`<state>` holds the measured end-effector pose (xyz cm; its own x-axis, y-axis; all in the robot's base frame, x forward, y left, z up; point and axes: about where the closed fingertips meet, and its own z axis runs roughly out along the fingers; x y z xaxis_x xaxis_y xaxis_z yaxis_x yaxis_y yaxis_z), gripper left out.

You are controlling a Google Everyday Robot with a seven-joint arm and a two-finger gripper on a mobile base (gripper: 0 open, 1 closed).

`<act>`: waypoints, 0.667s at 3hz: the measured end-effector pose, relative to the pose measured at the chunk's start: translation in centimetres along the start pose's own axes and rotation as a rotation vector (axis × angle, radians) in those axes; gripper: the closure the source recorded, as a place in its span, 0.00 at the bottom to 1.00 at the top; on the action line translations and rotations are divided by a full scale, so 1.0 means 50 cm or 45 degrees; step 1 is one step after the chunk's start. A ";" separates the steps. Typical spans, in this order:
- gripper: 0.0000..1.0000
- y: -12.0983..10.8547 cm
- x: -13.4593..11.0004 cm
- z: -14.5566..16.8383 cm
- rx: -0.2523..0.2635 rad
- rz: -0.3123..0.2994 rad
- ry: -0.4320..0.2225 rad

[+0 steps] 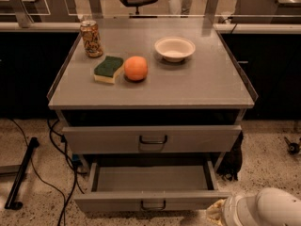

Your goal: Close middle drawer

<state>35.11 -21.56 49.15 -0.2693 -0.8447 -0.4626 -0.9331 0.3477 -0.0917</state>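
- Your tool is down at the bottom right edge of the view, low near the floor, on the end of the white arm. Only a yellowish bit of it pokes out, so honestly I can't tell whether it's apart or together.
- The middle drawer is pulled well out of the cabinet and looks empty. Its flat front runs off to the left of the tool. The tool sits right at that front's right-hand end, touching or just beside it, can't say which.
- The small dark handle is at the centre of that front, so it's off to the tool's left and not close by.
- The bit that matters: the front's long axis goes sideways from the tool, but the drawer slides straight away from the tool, back into the cabinet. So I'd guess you want a push on the front face going away from you, not sideways.
- You're out at the right end rather than the centre, so a shove from there could skew the drawer on its runners. Shifting left toward the handle first looks safer to me.
- The top drawer, with the taller front and bigger handle, is above and beyond the tool and looks pretty much shut.
- Up on the table, well beyond the tool, are a can, a sponge, an orange and a bowl. None of them are in your way.
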 end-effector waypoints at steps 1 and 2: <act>1.00 -0.005 0.029 0.077 0.043 -0.034 -0.037; 1.00 -0.012 0.041 0.118 0.074 -0.046 -0.061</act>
<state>36.54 -21.09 43.05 -0.2228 -0.8369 -0.4999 -0.9261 0.3419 -0.1597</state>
